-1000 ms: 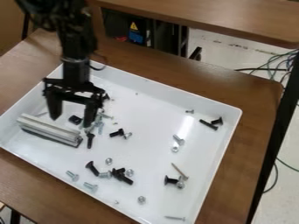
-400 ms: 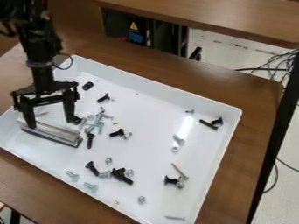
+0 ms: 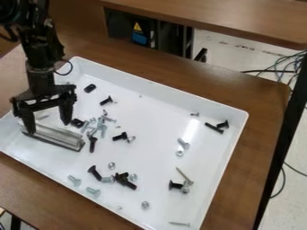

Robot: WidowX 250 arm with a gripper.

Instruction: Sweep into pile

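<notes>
The gripper (image 3: 49, 127) hangs over the left part of the white tray (image 3: 157, 83), its two fingers spread apart. One finger stands at the left end of the metal sweeping bar (image 3: 57, 136), the other just behind the bar; contact cannot be told. The bar lies lengthwise on the tray floor near the left wall. Right of it is a loose cluster of silver screws (image 3: 102, 127) with a black screw (image 3: 92, 143). More black screws (image 3: 124, 180) lie toward the front, and a black bolt (image 3: 176, 185) and silver screw (image 3: 183, 143) lie to the right.
The tray's raised walls surround the hardware on a brown wooden table (image 3: 260, 134). A black nut (image 3: 90, 88) and a black screw (image 3: 106, 100) lie toward the back left. Another table (image 3: 240, 20) stands behind, with cables (image 3: 287, 67) on the floor at the right.
The gripper has moved left from above the screw cluster to the bar, then shifted slightly, staying spread. The bar and the hardware lie about where they were.
</notes>
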